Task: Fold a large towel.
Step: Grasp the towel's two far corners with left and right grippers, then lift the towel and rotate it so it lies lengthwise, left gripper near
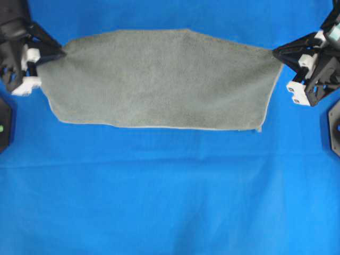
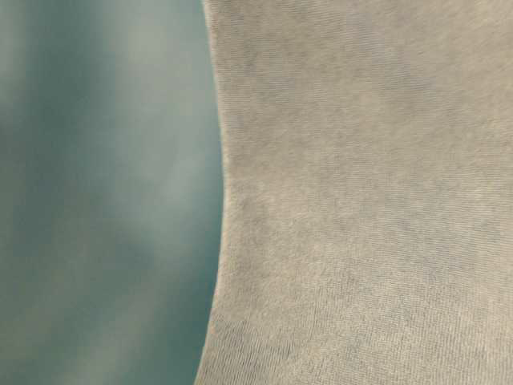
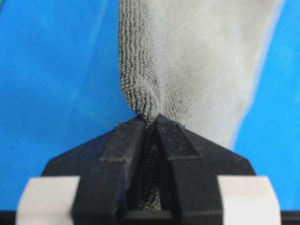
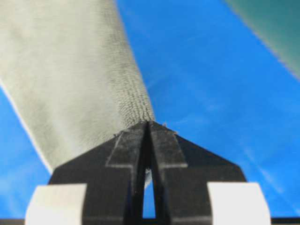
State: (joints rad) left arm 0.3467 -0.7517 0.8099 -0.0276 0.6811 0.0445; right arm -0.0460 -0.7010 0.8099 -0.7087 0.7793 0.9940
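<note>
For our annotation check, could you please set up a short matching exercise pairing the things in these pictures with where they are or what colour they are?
Things:
1. large towel
2. left hand
3. right hand
4. table cloth

Descriptions:
A. bright blue, covering the whole surface
B. shut on the towel corner at the right of the overhead view
C. grey-green and fuzzy, stretched between two hands
D. shut on the towel corner at the left of the overhead view

Pairs: 1-C, 2-D, 3-B, 4-A

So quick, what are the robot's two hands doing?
Left hand: closed, pinching the grey-green towel.
Right hand: closed, pinching the towel's other end.
</note>
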